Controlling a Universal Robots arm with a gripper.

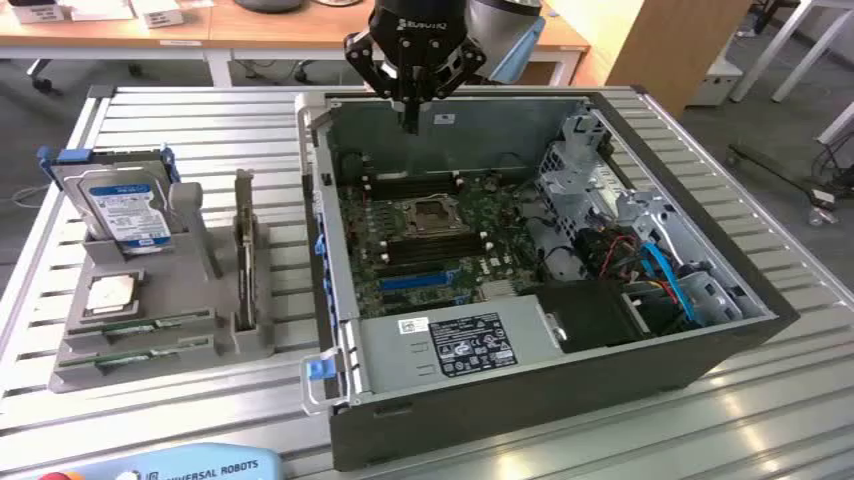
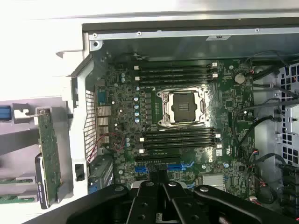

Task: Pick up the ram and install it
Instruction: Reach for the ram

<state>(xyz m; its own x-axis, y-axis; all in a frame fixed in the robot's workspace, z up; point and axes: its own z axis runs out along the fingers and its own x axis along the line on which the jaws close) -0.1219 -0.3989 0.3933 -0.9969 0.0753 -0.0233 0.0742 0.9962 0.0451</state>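
The gripper (image 1: 411, 118) is seen above the far wall of the open computer case (image 1: 561, 405), its fingers clenched together with nothing between them. The ram (image 1: 154, 322) is stood on its long edge in the grey holder (image 1: 74, 377) at the exterior view's left, well apart from the gripper. A second green stick (image 1: 140, 350) is stood on edge just nearer, and a dark expansion card (image 1: 244, 260) is stood upright beside them.
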